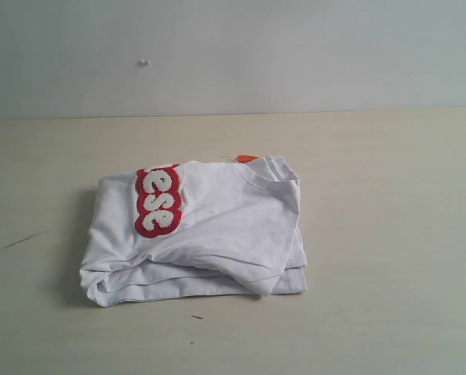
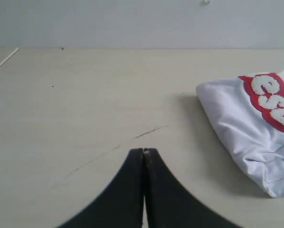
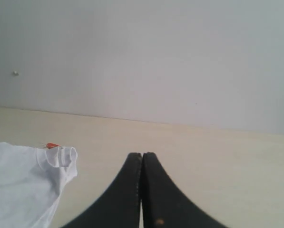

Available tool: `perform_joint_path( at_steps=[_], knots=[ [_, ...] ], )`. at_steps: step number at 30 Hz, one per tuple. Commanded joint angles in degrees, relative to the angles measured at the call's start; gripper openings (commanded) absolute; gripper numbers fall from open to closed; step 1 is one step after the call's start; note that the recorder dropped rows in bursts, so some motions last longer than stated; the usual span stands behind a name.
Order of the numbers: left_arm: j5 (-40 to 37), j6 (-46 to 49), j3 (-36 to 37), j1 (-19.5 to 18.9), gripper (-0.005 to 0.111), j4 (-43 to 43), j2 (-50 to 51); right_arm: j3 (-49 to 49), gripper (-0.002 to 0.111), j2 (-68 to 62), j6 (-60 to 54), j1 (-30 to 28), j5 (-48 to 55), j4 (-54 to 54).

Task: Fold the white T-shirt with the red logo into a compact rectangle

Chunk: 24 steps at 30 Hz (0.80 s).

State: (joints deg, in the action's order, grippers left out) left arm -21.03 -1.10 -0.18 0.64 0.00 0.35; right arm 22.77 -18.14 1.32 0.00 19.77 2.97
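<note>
The white T-shirt (image 1: 209, 230) lies folded into a rough rectangle in the middle of the table, its layers stacked along the near edge. Part of the red logo (image 1: 157, 200) with fuzzy white letters shows on its top left, and the orange collar tag (image 1: 247, 158) pokes out at the far edge. Neither arm appears in the exterior view. My left gripper (image 2: 143, 151) is shut and holds nothing, well apart from the T-shirt (image 2: 249, 118) and the logo (image 2: 270, 99). Shut and bare too, my right gripper (image 3: 142, 155) is moving high above the table, well to the right of the shirt.
The pale wooden table (image 1: 389, 234) runs back to a plain grey-white wall (image 1: 295, 55). A thin dark scratch (image 1: 26, 239) marks the table left of the shirt, and a small dark speck (image 1: 196, 317) lies near the front.
</note>
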Motion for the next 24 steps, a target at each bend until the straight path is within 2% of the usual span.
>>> perform_joint_path(
  at_steps=[1,4,14,24],
  knots=[
    [0.7,0.0,0.2,-0.2,0.003,-0.8,-0.4,-5.8,0.000,3.7,0.4,-2.6,-2.0,0.6],
    [0.7,0.0,0.2,-0.2,0.003,-0.8,-0.4,-11.2,0.000,7.8,0.9,-5.1,-3.9,0.5],
    [0.7,0.0,0.2,-0.2,0.003,-0.8,-0.4,-19.1,0.000,14.3,6.5,-10.7,-9.3,0.6],
    [0.7,0.0,0.2,-0.2,0.003,-0.8,-0.4,-22.8,0.000,14.4,5.8,-11.7,-7.2,3.9]
  ],
)
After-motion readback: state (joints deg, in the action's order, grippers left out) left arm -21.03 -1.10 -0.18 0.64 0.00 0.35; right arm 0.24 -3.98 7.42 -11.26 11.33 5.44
